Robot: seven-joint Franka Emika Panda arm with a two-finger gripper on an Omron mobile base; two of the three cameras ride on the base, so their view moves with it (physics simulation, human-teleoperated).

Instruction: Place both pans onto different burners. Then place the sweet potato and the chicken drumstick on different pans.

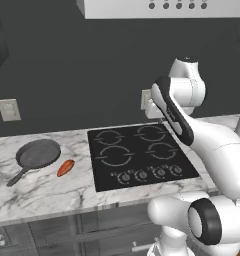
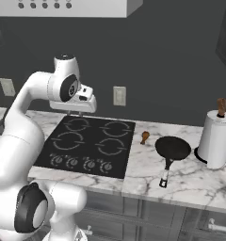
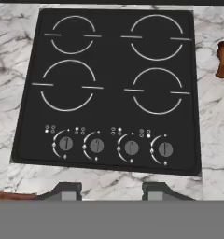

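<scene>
The dull grey pan point(image 1: 38, 153) lies on the marble counter left of the cooktop point(image 1: 142, 172), its handle toward the front left. Just right of it rests the orange-red sweet potato point(image 1: 65, 167). Right of the cooktop sits the near-black pan point(image 2: 173, 148), handle toward the front edge, with the golden-brown chicken drumstick point(image 2: 145, 137) point(image 3: 222, 59) between it and the glass. All four burners point(image 3: 67, 85) are bare. My gripper point(image 2: 77, 113) point(image 3: 112, 193) hangs high near the middle of the cooktop's front edge, open, with nothing between its fingertips.
A paper towel roll point(image 2: 215, 137) stands at the far right of the counter. Four knobs point(image 3: 97, 145) line the cooktop's front. Wall outlets point(image 2: 118, 95) sit on the dark backsplash, and a range hood point(image 1: 167, 7) overhangs the stove.
</scene>
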